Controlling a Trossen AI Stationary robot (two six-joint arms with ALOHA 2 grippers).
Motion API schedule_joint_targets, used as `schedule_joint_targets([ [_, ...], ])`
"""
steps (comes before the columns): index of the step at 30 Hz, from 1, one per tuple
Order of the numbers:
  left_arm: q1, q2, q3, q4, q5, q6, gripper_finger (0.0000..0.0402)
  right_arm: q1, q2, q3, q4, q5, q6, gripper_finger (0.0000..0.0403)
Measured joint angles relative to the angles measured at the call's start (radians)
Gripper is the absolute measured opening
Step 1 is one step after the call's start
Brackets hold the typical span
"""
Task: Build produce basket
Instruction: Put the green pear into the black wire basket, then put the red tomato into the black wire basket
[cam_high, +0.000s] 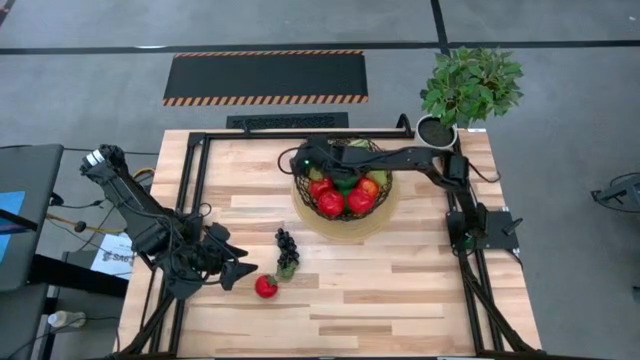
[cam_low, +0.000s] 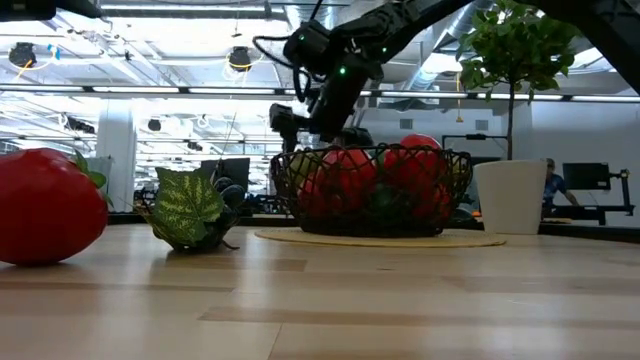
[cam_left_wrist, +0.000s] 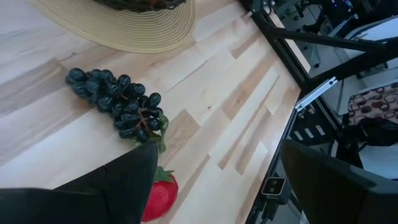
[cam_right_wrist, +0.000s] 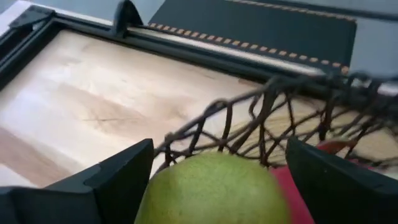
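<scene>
Nearest me, a glossy red round fruit (cam_high: 265, 287) lies on the pale plank table (cam_high: 420, 290), just beside my left gripper (cam_high: 238, 270), whose fingers are spread with nothing between them; if I close in crooked, that smooth ball may roll off towards the edge; the dark grapes (cam_high: 286, 248) lie just past it, a knobbly, loose bunch with a mottled leaf, which may sag or slip from a pinch. Farther off, the basket (cam_high: 345, 190), open brown wire on a woven tan base, is heaped with red and green fruit; my right gripper (cam_high: 305, 160) hangs at its far rim, fingers apart above a matte green fruit (cam_right_wrist: 211, 190); a careless descent could snag the wire.
</scene>
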Motion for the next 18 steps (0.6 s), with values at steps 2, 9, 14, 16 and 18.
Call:
schedule_joint_targets([
  [2, 0.0, 0.0, 0.0, -0.001, 0.0, -0.001, 0.0324, 0.0, -0.018, 0.024, -0.018, -0.007, -0.045, 0.0388],
  [9, 0.0, 0.0, 0.0, -0.004, 0.014, 0.014, 0.0324, 0.018, -0.113, 0.152, -0.158, -0.074, -0.174, 0.0387],
  [14, 0.0, 0.0, 0.0, -0.004, 0.074, 0.016, 0.0324, 0.116, -0.239, 0.188, -0.242, -0.138, -0.209, 0.0387],
  [16, -0.002, 0.0, 0.0, -0.004, 0.11, 0.016, 0.0324, 0.186, -0.268, 0.189, -0.262, -0.138, -0.209, 0.0386],
  [18, -0.011, 0.001, 0.0, -0.005, 0.137, 0.017, 0.0324, 0.266, -0.279, 0.187, -0.296, -0.12, -0.209, 0.0385],
])
